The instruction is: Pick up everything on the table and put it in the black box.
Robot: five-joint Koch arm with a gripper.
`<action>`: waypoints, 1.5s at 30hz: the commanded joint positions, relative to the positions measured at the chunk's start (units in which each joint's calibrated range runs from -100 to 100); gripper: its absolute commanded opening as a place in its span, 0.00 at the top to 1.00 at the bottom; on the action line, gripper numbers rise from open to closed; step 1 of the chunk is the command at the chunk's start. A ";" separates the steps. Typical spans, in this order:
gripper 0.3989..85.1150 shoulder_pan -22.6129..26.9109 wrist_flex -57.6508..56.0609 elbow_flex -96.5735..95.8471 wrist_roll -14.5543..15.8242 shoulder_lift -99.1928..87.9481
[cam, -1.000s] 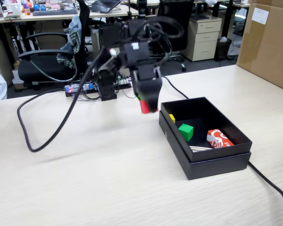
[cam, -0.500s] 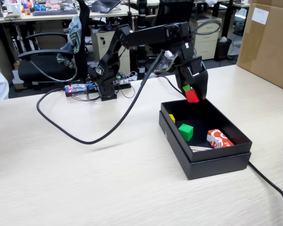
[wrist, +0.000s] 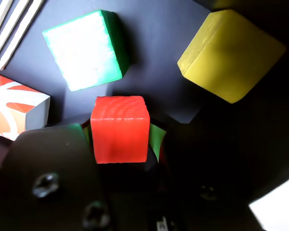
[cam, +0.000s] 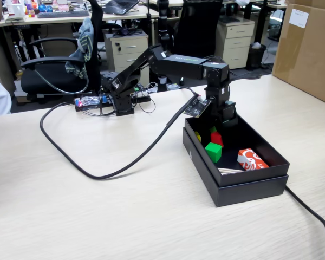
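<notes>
The small red cube (cam: 217,139) (wrist: 119,126) sits between my green-padded jaws, low inside the black box (cam: 244,187). My gripper (cam: 216,135) (wrist: 120,137) is shut on it, a pad pressed against each side of the cube. The arm reaches from its base at the back of the table (cam: 97,216) over the box's far wall. The wrist view looks straight down onto the box's dark floor (wrist: 154,62). Whether the cube touches that floor I cannot tell.
Inside the box lie a green cube (cam: 213,151) (wrist: 84,48), a yellow cube (cam: 197,136) (wrist: 229,55), a red-and-white packet (cam: 252,160) (wrist: 14,108) and pale sticks (wrist: 9,24). A thick black cable (cam: 124,162) loops over the table. A brown carton (cam: 309,49) stands at the right.
The arm has swung right with the red cube, from left of the box to above it, then dropped down into the box. The cube stays held.
</notes>
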 commanded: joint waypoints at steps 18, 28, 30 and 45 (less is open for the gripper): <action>0.42 -11.09 7.33 -32.28 -6.64 -75.45; 0.45 -15.14 23.74 -74.16 -9.18 -105.85; 0.45 -15.68 29.10 -81.33 -9.18 -109.53; 0.44 -18.41 55.54 -114.96 -10.11 -117.33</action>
